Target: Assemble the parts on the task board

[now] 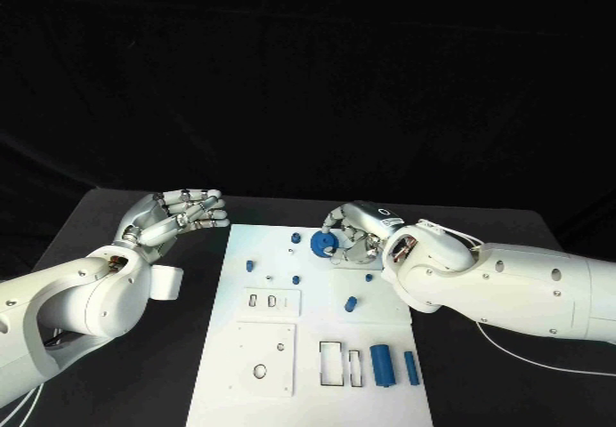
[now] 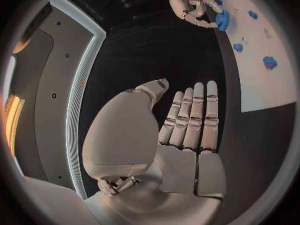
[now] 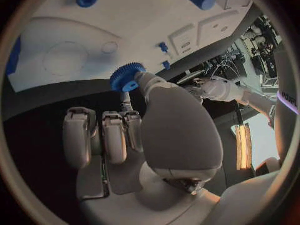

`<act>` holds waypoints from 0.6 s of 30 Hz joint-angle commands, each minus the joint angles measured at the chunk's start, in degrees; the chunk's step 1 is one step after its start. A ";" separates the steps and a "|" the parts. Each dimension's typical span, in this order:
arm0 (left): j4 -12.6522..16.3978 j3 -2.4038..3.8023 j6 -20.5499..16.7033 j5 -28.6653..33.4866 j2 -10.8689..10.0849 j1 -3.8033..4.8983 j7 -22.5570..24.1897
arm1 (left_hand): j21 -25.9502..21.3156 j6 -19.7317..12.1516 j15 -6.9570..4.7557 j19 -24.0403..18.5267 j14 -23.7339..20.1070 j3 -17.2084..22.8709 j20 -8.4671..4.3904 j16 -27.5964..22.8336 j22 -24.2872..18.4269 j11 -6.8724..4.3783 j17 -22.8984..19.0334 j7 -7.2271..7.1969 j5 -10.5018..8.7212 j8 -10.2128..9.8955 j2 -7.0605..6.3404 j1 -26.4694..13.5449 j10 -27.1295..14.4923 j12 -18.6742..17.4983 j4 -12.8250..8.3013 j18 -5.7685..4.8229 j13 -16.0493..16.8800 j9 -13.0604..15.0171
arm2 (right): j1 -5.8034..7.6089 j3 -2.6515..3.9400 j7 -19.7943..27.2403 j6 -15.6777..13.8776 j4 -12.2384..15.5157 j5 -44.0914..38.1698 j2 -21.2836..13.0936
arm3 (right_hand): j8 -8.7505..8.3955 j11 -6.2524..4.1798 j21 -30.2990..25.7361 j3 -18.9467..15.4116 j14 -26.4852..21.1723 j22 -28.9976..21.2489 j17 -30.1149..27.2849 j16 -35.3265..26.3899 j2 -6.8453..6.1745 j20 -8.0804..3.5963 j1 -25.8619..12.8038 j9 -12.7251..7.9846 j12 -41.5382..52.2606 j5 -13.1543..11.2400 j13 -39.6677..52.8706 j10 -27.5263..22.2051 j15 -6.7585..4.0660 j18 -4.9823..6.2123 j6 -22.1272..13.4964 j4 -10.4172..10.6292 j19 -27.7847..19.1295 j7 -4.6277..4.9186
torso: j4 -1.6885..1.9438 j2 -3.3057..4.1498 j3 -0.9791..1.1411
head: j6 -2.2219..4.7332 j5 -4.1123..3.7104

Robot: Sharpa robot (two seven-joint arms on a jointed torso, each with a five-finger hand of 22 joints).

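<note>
The white task board [image 1: 308,391] lies mid-table. My right hand [image 1: 363,230] hovers over its far end and pinches a blue gear [image 1: 328,242] between thumb and finger; the gear [image 3: 127,76] sits at the fingertips, well above the board [image 3: 94,40]. My left hand [image 1: 180,213] hangs off the board's far left corner over black table, holding nothing. Its fingers [image 2: 194,117] lie straight side by side, thumb apart. From there the right hand [image 2: 190,2] and gear [image 2: 223,20] show beside the board [image 2: 262,85].
Loose blue parts are spread on the board: a peg [image 1: 296,238], a small piece [image 1: 249,265], an oblong piece [image 1: 349,304], and two cylinders [image 1: 381,363] [image 1: 411,367] near the front right. Raised white plates [image 1: 267,356] with slots take the board's left side.
</note>
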 commanded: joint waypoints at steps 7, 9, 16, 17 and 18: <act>0.10 0.02 1.09 0.12 0.31 0.03 0.25 | 0.29 -0.06 0.14 -0.26 -0.27 0.22 0.00 -0.30 0.06 0.14 0.09 1.10 -0.17 -0.33 0.13 -0.23 -0.09 -0.36 -0.32 0.55 0.05 -0.06 | 0.04 0.01 -2.60 -0.46 -2.02 -6.82 5.04 | -0.12 -0.48 0.43 0.04 5.44 7.81 11.86 0.35 -0.27 -0.31 -0.51 2.16 0.19 -0.14 10.38 2.92 -0.35 -0.74 4.15 0.12 0.58 -1.90 | 0.07 0.10 -0.09 | -0.11 0.19; 0.11 0.02 1.09 0.12 0.36 0.03 0.24 | 0.29 -0.06 0.14 -0.26 -0.27 0.22 0.00 -0.30 0.06 0.14 0.09 1.10 -0.17 -0.33 0.13 -0.23 -0.09 -0.36 -0.32 0.55 0.05 -0.06 | 0.02 0.01 -2.77 -0.38 -2.95 -7.11 6.28 | -0.13 -0.49 0.41 0.08 5.44 7.80 11.87 0.35 -0.28 -0.32 -0.48 2.17 0.20 -0.13 10.39 2.93 -0.36 -0.73 4.15 0.07 0.57 -1.92 | 0.09 0.09 -0.09 | -0.14 0.19; 0.16 0.02 1.09 0.12 0.44 0.03 0.21 | 0.29 -0.06 0.14 -0.26 -0.27 0.22 0.00 -0.30 0.06 0.14 0.09 1.10 -0.17 -0.33 0.13 -0.23 -0.09 -0.36 -0.32 0.55 0.05 -0.06 | -0.22 0.00 -2.89 0.17 -5.83 -7.67 9.68 | -0.15 -0.49 0.39 0.12 5.44 7.78 11.89 0.35 -0.30 -0.32 -0.48 2.18 0.17 -0.13 10.36 2.91 -0.37 -0.72 4.14 0.05 0.55 -1.92 | 0.14 0.10 -0.13 | -0.37 0.50; 0.17 0.02 1.09 0.12 0.46 0.03 0.21 | 0.29 -0.06 0.14 -0.26 -0.27 0.22 0.00 -0.30 0.06 0.14 0.09 1.10 -0.17 -0.33 0.13 -0.23 -0.09 -0.36 -0.32 0.55 0.05 -0.06 | -0.28 0.00 -2.87 0.26 -6.08 -7.69 10.01 | -0.17 -0.50 0.42 0.14 5.44 7.81 11.88 0.35 -0.32 -0.33 -0.48 2.18 0.20 -0.13 10.40 2.93 -0.37 -0.73 4.12 0.03 0.57 -1.91 | 0.16 0.12 -0.13 | -0.39 0.52; 0.17 0.02 1.09 0.12 0.47 0.03 0.21 | 0.29 -0.06 0.14 -0.26 -0.27 0.22 0.00 -0.30 0.06 0.14 0.09 1.10 -0.17 -0.33 0.13 -0.23 -0.09 -0.36 -0.32 0.55 0.05 -0.06 | -0.36 0.00 -2.85 0.39 -6.35 -7.72 10.38 | -0.17 -0.50 0.42 0.14 5.44 7.81 11.88 0.35 -0.32 -0.33 -0.48 2.18 0.20 -0.13 10.40 2.93 -0.37 -0.73 4.12 0.03 0.57 -1.91 | 0.14 0.13 -0.12 | -0.40 0.58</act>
